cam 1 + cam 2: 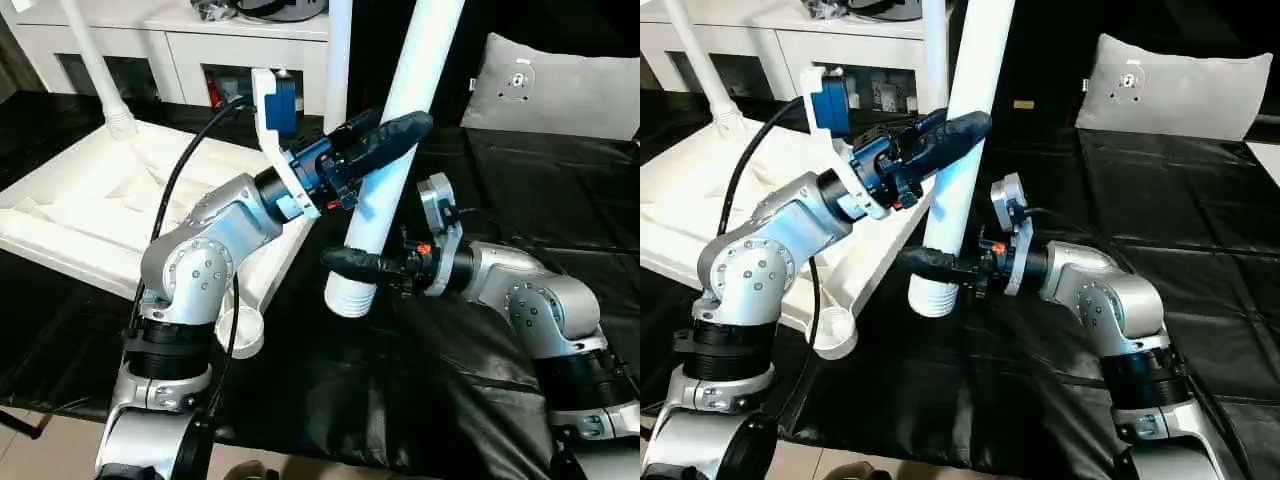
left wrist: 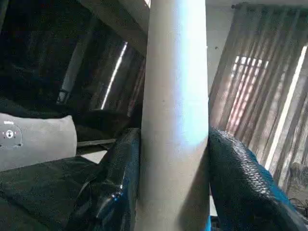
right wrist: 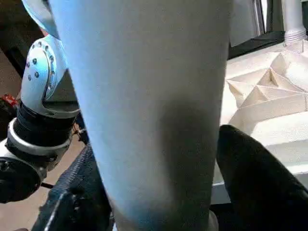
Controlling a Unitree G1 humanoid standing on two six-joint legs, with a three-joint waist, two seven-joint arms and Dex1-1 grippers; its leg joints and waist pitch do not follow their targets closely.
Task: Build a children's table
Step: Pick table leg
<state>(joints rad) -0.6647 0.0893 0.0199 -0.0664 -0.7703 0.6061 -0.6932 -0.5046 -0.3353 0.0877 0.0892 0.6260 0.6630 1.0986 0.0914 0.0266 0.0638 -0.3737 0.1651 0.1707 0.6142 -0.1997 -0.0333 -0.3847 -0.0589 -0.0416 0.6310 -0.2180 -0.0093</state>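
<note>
**Above the black mat, two grippers hold one white leg**

Above the black mat [image 1: 520, 190], a long white leg [image 1: 395, 150] leans a little, with its top going out past the top of the picture. Its ribbed end [image 1: 350, 298] points down, well above the mat. That end does not touch the mat.

The left gripper [image 1: 385, 140] is closed on the leg partway up. In the left wrist view its two black fingers [image 2: 240, 183] press on both sides of the leg. The right gripper [image 1: 365, 265] is closed on the same leg lower down, just above the ribbed end. In the right wrist view its black fingers [image 3: 255, 178] sit on each side of the leg too.

The white table top [image 1: 90, 210] lies upside down on the mat, on the robot's left. Its ribs face up. A round corner socket [image 1: 240, 335] near the left arm is open. Another leg [image 1: 95, 70] already stands in the far corner of the top. One more white leg [image 1: 338, 60] stands up just behind the held one.

A grey cushion [image 1: 560, 90] rests at the far right of the mat. A white cabinet [image 1: 180, 45] stands behind the table top.
</note>
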